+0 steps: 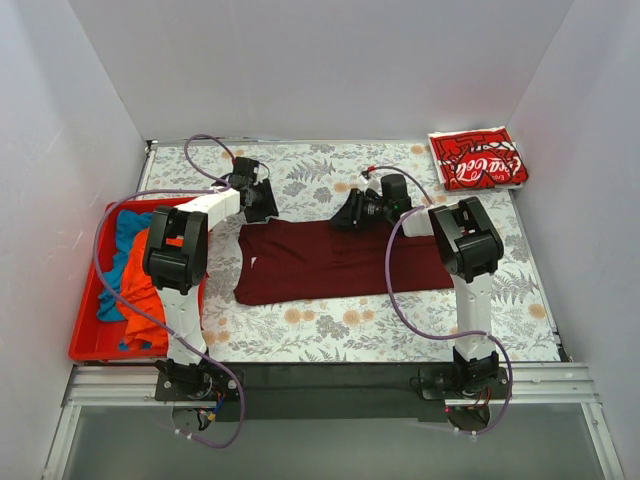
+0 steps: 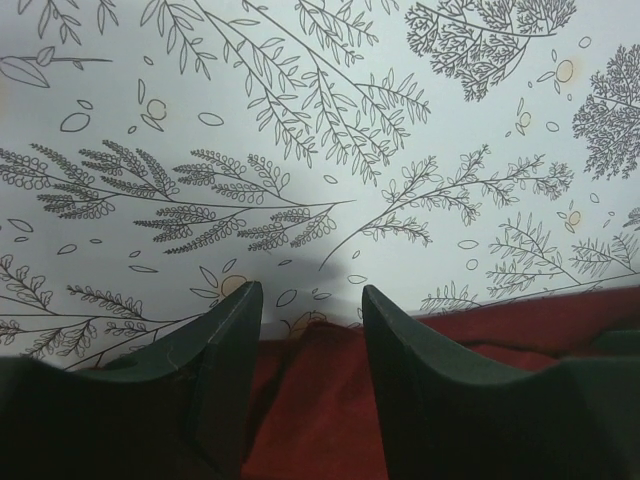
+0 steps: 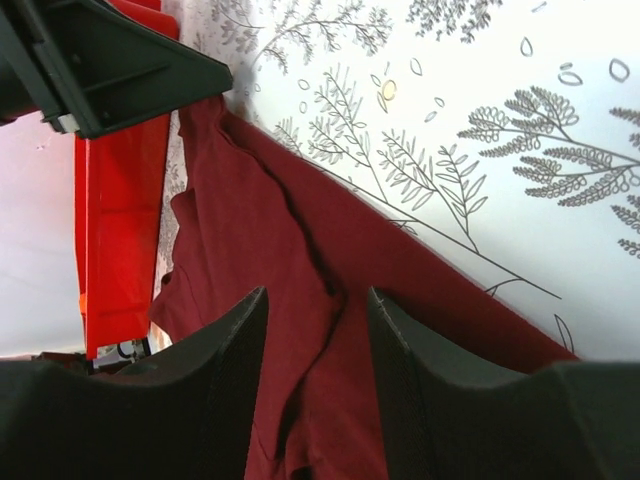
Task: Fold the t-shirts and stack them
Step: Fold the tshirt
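Left gripper (image 2: 312, 295) and right gripper (image 3: 318, 296), both half-open, straddle the far long edge of the sideways maroon t-shirt (image 1: 330, 262), apparently unpinched.

White arms (image 1: 186, 312), black joints (image 1: 175, 256), purple cables (image 1: 394, 292), dark fingers (image 2: 225, 372).

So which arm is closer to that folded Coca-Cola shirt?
Right. The right end effector is mid-table, left of the Coca-Cola shirt; the left end effector is farther left.

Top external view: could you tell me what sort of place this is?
Probably a lab robot cell: white walls enclose a floral-covered table, the left arm and right arm are bolted at its near edge, and a red bin holds shirts.
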You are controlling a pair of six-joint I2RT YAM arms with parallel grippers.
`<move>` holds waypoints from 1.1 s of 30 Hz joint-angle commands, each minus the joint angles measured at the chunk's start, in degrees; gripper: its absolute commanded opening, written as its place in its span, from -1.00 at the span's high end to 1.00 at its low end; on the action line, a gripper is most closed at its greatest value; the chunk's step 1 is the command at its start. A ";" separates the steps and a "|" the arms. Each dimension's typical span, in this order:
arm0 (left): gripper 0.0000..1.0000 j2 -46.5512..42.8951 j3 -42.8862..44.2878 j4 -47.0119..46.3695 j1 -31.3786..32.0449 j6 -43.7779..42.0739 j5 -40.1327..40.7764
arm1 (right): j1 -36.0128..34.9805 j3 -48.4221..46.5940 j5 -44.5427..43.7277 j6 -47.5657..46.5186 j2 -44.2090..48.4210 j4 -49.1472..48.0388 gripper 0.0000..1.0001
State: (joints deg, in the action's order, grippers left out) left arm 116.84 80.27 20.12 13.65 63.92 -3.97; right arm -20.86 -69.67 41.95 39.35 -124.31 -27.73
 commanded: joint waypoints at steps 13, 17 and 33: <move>0.30 -0.12 0.33 -0.34 -0.20 0.50 -4.47 | -2.78 -2.40 -0.12 1.08 -2.43 -0.40 0.16; 0.33 -1.08 0.15 -0.43 -0.20 0.59 -4.47 | -3.13 -2.40 -0.03 1.08 -2.51 -0.31 0.27; 1.00 -1.08 0.41 0.27 -0.20 0.24 -3.33 | -3.22 -3.63 0.32 0.72 -2.43 -0.31 0.97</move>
State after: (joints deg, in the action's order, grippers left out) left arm 117.32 80.29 20.03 13.63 64.71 -7.90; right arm -23.75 -71.02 41.34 40.45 -126.87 -26.96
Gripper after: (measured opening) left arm 0.010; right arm 0.028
